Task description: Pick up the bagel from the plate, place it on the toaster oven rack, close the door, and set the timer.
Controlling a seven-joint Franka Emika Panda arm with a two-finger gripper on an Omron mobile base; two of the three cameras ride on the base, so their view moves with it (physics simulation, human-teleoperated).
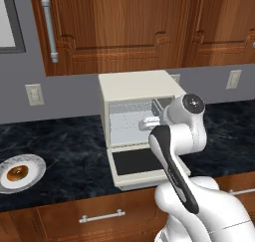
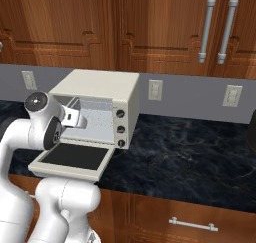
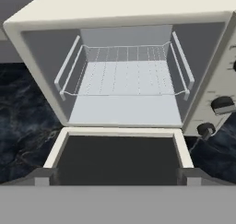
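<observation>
my pincer (image 3: pixel 118 174) hangs spread and empty before the door (image 3: pixel 119 159), dropped flat. the toaster oven rack (image 3: pixel 123 75) sits bare at twelve o'clock.

The toaster oven (image 3: pixel 124 6) is wide open, with the door (image 3: pixel 120 156) dropped flat toward the counter edge, so the way into the cavity is over that glass panel. Inside, the toaster oven rack (image 3: pixel 124 75) sits bare with open room above it, hemmed by the 2 side walls. The bagel (image 1: pixel 18 173) on the plate (image 1: pixel 35 162) is well off to the left, with bare dark counter (image 1: pixel 69 146) between it and the oven.
</observation>
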